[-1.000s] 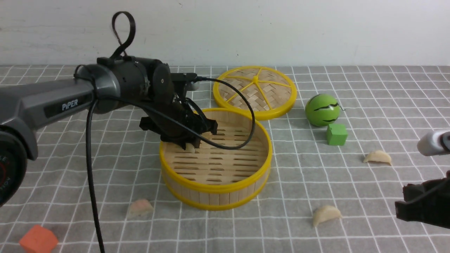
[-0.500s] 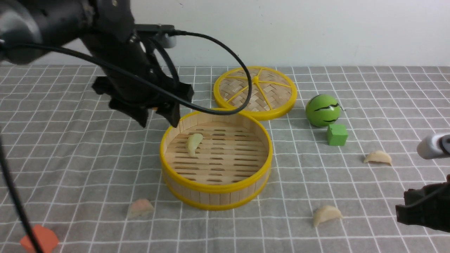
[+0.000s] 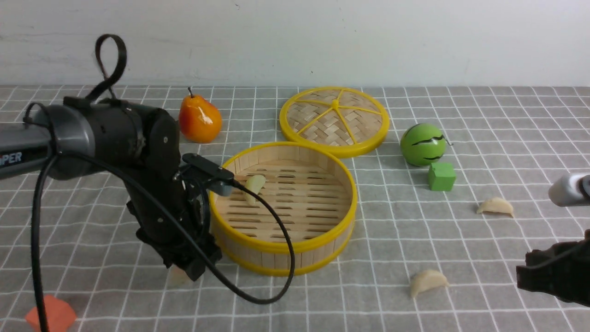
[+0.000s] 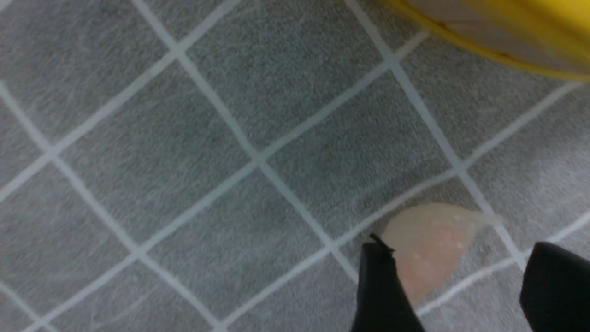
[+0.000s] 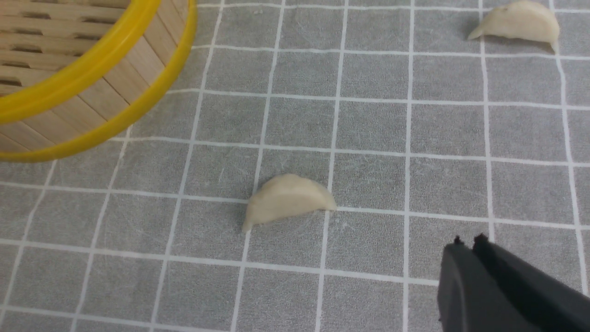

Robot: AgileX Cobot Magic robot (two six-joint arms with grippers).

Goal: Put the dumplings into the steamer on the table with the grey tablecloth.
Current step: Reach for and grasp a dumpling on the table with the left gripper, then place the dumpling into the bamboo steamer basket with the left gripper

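Note:
The steamer (image 3: pixel 283 251) stands mid-table on the grey tablecloth (image 3: pixel 461 240), with a greenish dumpling (image 3: pixel 254 186) on its slatted floor. My left gripper (image 3: pixel 186 272) is down at the steamer's near-left side. In the left wrist view it (image 4: pixel 461 251) is open, its fingers either side of a pinkish dumpling (image 4: pixel 428 249) on the cloth, which the arm mostly hides in the front view. Two cream dumplings (image 3: pixel 427 281) (image 3: pixel 495 206) lie on the right. My right gripper (image 5: pixel 468 240) is shut and empty, a short way from the nearer cream dumpling (image 5: pixel 288 199).
The flat woven lid (image 3: pixel 335 120) lies behind the steamer, with a pear (image 3: pixel 199 121) to its left. A green striped ball (image 3: pixel 422 144) and a green cube (image 3: pixel 441 176) sit right of the steamer. An orange cube (image 3: pixel 50 316) is at the near left corner.
My left gripper opened in the steamer and left the greenish dumpling there. It rose, swung to the near left and came down around the pinkish dumpling. The right arm stayed put.

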